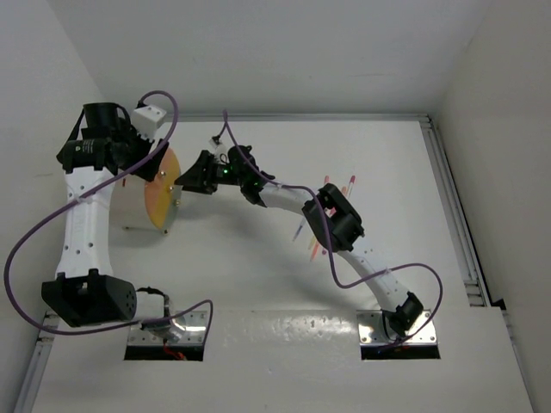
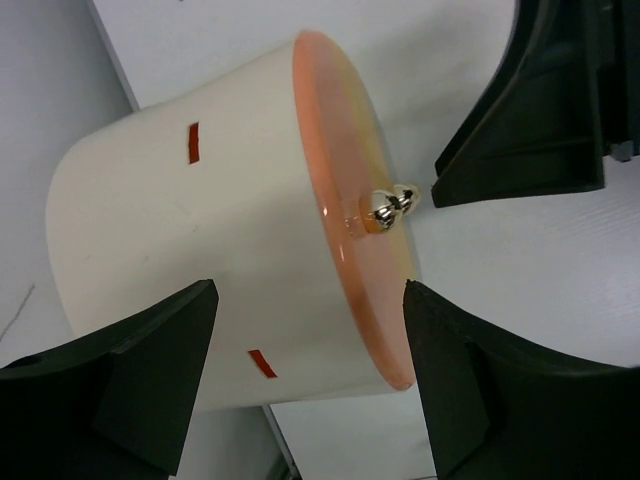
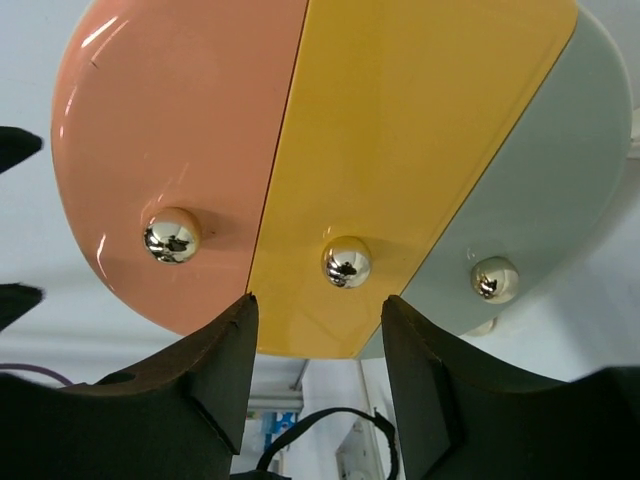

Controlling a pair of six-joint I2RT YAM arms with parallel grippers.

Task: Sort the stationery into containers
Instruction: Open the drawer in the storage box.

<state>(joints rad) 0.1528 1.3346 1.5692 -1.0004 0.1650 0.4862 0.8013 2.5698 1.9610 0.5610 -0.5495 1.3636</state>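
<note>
**A:** Where is the drum?

**B:** The white drum (image 2: 190,250) lies on its side at the left of the worktop (image 1: 362,146). Its round face (image 2: 345,180) is turned toward the right arm.

**A:** And the left gripper?

**B:** The left gripper (image 2: 308,300) has its jaws wide apart. One finger is over the white wall and the other is past the orange rim. I cannot tell whether the pads touch the drum.

**A:** The right one?

**B:** The right gripper (image 3: 320,305) is just in front of the face, jaws apart, with nothing between them. The face is split into an orange bin front (image 3: 180,120), a yellow bin front (image 3: 420,120) and a grey-green bin front (image 3: 565,170), each with a shiny knob. The yellow knob (image 3: 346,262) sits just above the gap between the fingertips, untouched.

**A:** The stationery?

**B:** A few thin pens (image 1: 313,246) lie on the worktop beside the right arm's elbow, well apart from the drum. One pink pen (image 1: 350,183) lies a little farther back.
</note>
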